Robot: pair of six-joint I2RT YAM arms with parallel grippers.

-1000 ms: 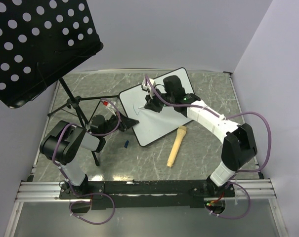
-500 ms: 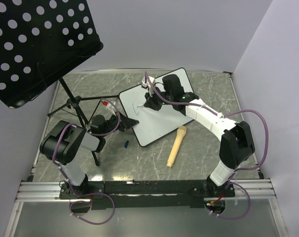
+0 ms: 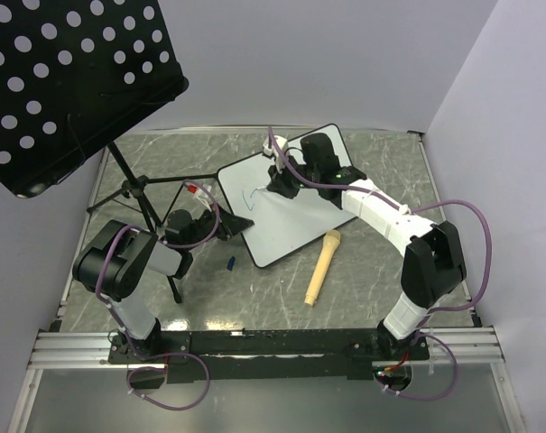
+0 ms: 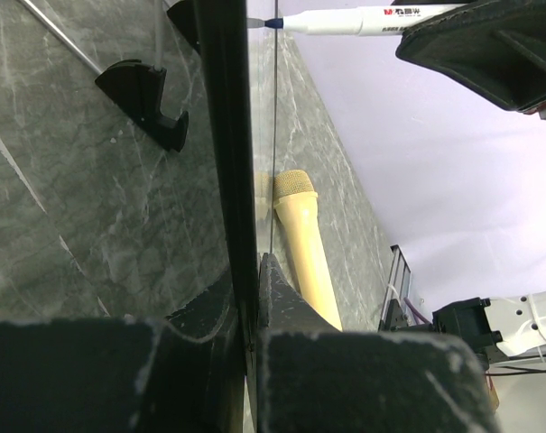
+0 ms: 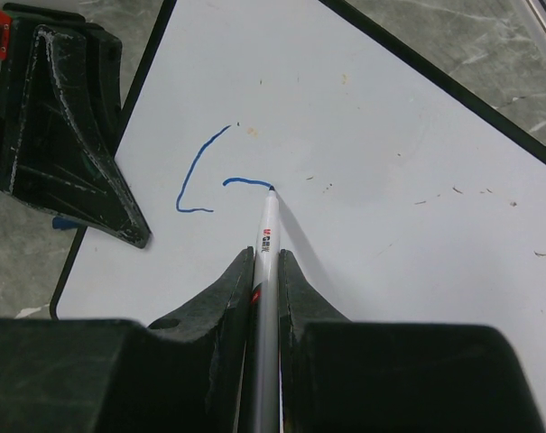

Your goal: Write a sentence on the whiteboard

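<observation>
So far the sentence amounts to one angular blue stroke and a short curve, both on the whiteboard just ahead of the right end effector, whose fingers are pressed together on a white marker with its tip touching the board at the end of that curve. The left end effector is clamped on the board's black rim, off to the left of the writing, and seems to be steadying it. Most of the writing appears to lie ahead, so the risks are mainly of drift. If the marker slides or twists between the fingers, the tip could lift and break the line, or dig in and smear. If pen pressure pushes the board sideways through the left clamp, letters would likely come out skewed. A beige microphone lies on the tabletop near the board's closer edge, behind the right end effector, where a low forearm might nudge it.
</observation>
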